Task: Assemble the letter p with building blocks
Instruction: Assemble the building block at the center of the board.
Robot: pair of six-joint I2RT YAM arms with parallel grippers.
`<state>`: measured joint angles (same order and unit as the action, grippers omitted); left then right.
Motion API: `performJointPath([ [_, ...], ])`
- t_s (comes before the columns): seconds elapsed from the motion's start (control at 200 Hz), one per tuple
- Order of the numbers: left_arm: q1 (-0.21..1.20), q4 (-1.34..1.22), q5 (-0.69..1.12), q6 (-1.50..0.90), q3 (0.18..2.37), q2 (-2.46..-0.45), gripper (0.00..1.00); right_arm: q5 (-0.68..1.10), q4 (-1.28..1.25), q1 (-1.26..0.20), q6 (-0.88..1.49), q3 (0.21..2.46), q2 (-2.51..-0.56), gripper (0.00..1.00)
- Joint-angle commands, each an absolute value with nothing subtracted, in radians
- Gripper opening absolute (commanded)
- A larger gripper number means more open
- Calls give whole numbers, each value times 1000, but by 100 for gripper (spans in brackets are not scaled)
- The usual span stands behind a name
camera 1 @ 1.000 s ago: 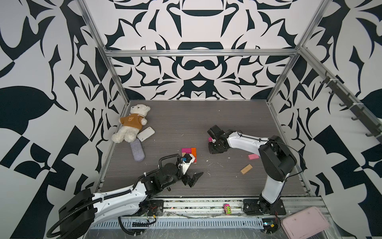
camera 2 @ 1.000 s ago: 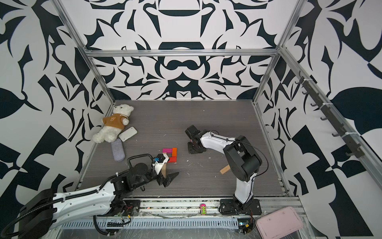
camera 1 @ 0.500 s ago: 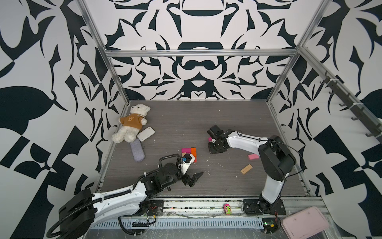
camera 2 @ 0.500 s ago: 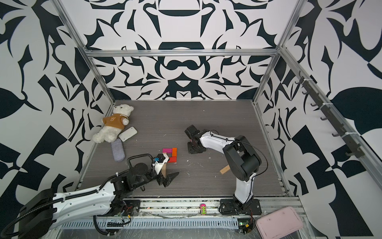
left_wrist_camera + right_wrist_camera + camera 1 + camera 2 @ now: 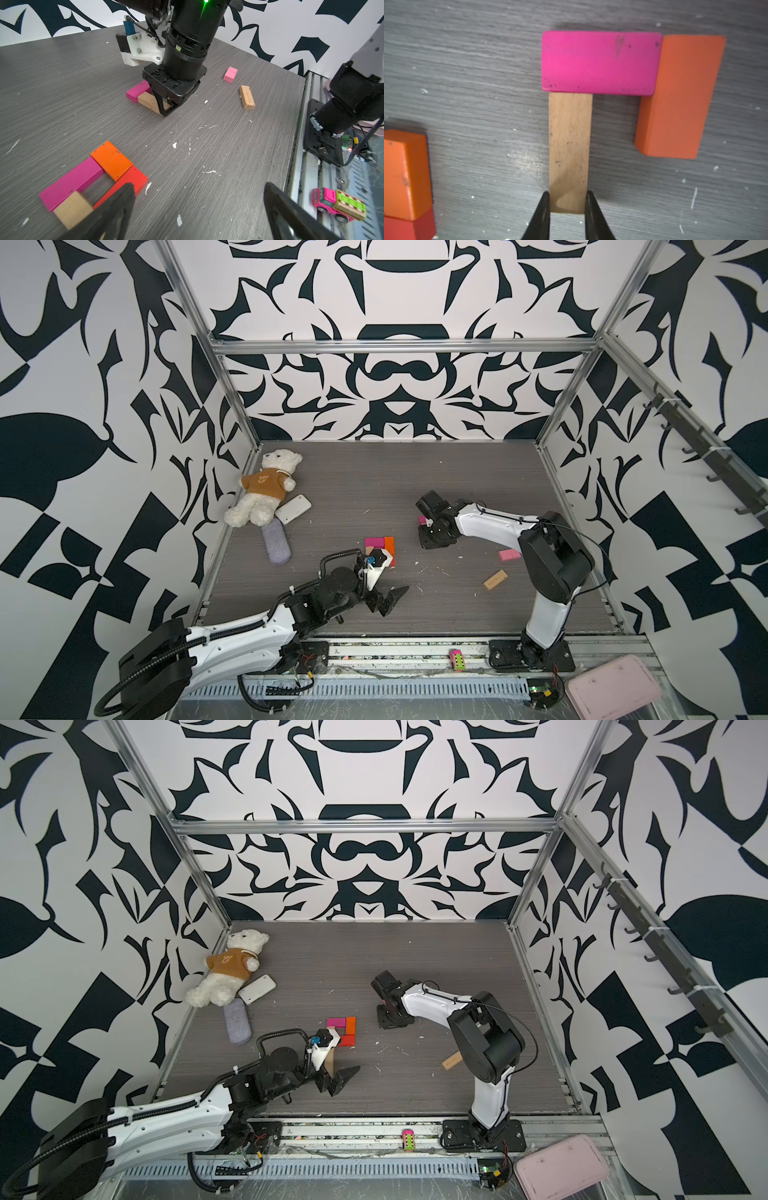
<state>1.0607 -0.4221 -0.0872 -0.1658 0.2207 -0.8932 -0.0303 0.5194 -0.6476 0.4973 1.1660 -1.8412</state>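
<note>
— What are we holding?
— Our right gripper (image 5: 568, 205) is clamping the tan block (image 5: 570, 145) lying on the table (image 5: 467, 83), its end touching a magenta block (image 5: 600, 62); our left gripper (image 5: 198, 187) is hovering, jaws apart.

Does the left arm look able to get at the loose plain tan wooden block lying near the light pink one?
Probably yes: the left gripper stands open, and only bare grey table lies between it and the plain tan wooden block, which lies flat, touching nothing.
</note>
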Motion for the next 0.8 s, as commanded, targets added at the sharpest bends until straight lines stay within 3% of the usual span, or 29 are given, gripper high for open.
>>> performJointPath([
  [0.0, 1063, -411, -78, -164, 252, -895, 99, -26, 518, -645, 488, 1177, -1884, 11],
  [0.795, 1063, -408, -77, -164, 253, -895, 99, -35, 563, -645, 474, 1246, -1851, 31],
])
